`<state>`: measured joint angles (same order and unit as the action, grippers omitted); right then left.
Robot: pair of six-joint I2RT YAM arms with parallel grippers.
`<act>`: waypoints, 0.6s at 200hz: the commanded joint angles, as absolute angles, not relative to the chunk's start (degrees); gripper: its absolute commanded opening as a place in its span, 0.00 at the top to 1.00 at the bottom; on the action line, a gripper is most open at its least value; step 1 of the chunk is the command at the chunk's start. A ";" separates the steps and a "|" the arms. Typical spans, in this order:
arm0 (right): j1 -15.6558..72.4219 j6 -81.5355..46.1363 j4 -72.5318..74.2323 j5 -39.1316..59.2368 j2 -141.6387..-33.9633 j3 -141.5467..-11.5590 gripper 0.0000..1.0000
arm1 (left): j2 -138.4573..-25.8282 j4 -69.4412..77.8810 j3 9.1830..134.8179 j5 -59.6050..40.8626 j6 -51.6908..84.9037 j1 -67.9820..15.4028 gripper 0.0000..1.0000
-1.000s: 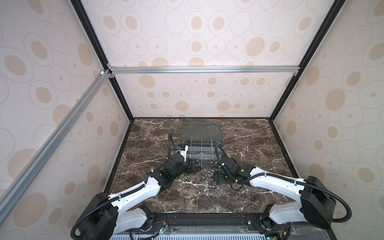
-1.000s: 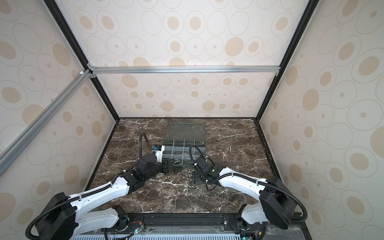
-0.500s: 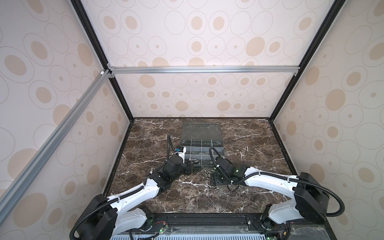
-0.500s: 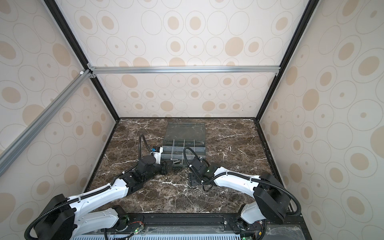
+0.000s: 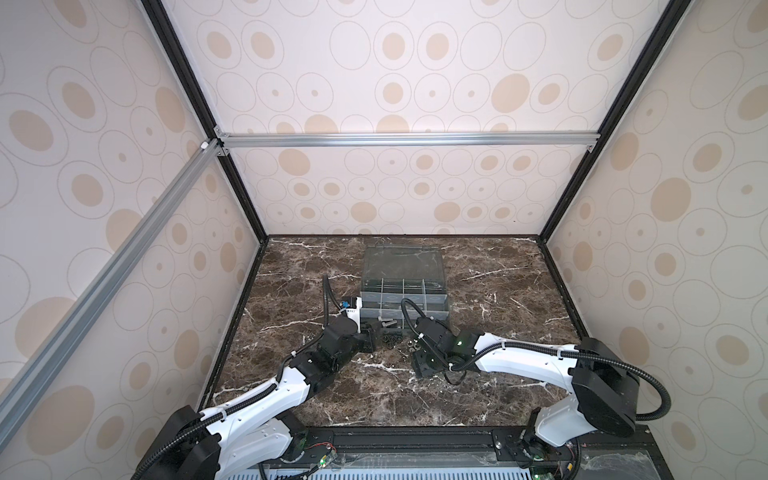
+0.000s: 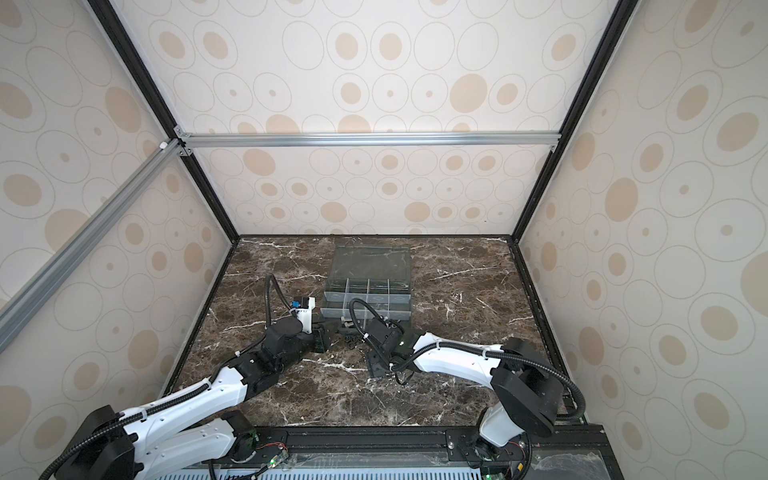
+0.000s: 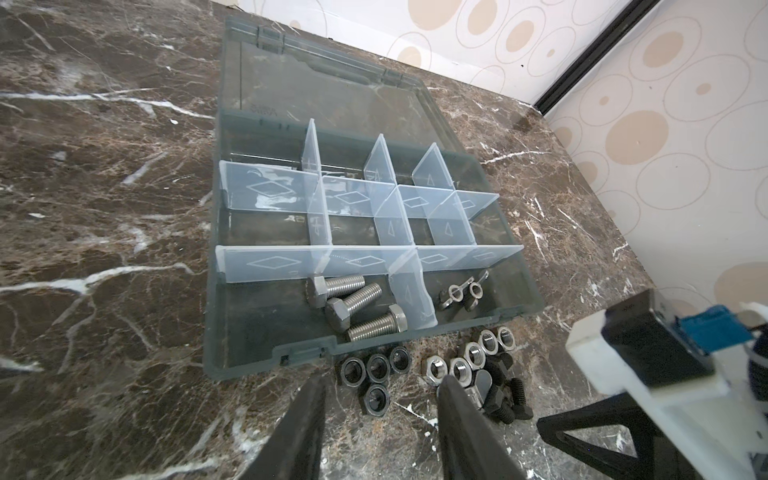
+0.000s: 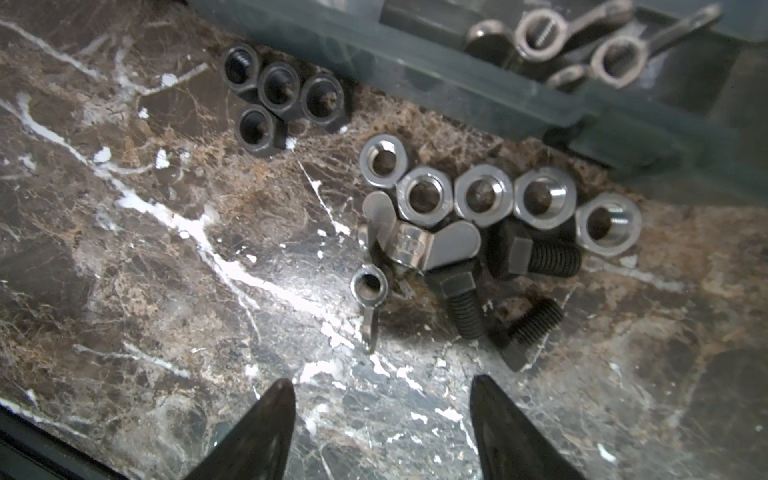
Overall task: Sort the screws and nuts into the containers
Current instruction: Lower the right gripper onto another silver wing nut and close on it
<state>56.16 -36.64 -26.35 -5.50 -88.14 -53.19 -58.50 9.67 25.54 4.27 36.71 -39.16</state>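
Here, three silvery screws (image 7: 357, 300), four dark nuts (image 8: 291, 104), seemingly five silver nuts (image 8: 460, 197).

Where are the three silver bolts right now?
Left wrist view: the silver bolts lie in the organizer box, in its front cell, next to the cell holding wing nuts.

Bright even light, slight close-up blur

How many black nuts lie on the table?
4, in one tight cluster on the table beside the box wall: three nuts in a row along it, the fourth on their side away from the box. None looks hidden.
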 commanded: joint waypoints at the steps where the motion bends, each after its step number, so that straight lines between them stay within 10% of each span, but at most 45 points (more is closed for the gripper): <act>1: 56.38 -34.84 -27.57 -5.15 -90.39 -56.33 0.36 | -57.10 8.73 25.16 5.88 37.90 -38.57 0.55; 120: 56.72 -35.47 -30.96 -5.53 -96.50 -59.15 0.69 | -53.83 9.21 21.46 5.98 39.33 -37.94 0.54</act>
<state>56.27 -34.96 -28.56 -4.60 -95.39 -58.22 -54.59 9.15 21.85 5.08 38.17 -38.50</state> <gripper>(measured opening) 0.341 0.454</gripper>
